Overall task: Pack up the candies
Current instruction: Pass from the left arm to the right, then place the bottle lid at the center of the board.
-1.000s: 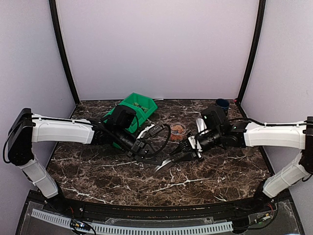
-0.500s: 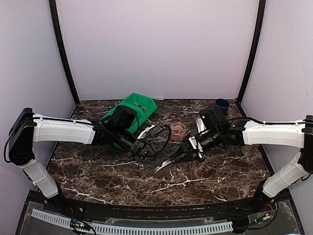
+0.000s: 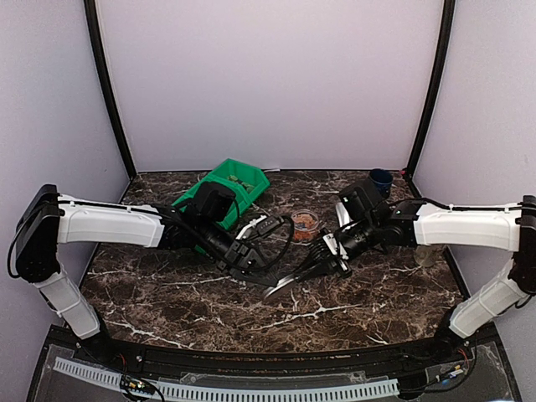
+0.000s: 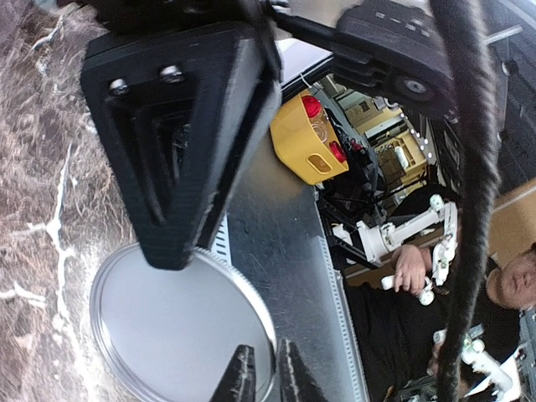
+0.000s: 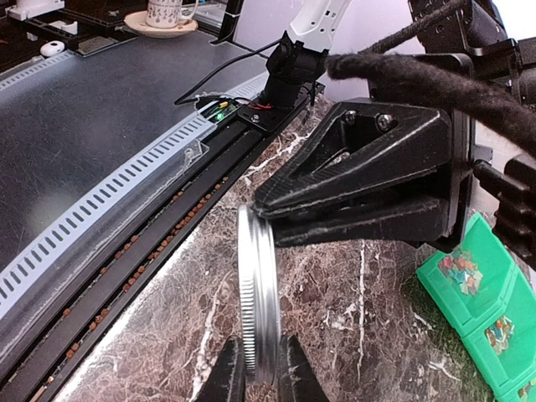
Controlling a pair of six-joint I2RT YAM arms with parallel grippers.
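White-shelled arms (image 3: 109, 224), black joints, looping black cables (image 3: 283, 239)

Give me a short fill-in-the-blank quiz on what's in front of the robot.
The left gripper and right gripper both pinch the round ___.
The bin holding loose candies is coloured ___.
The small clear jar has contents that look mostly ___.
Missing: lid; green; orange.

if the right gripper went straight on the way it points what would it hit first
Most likely the left gripper: it comes in from the side, clamped on the far edge of the same lid.
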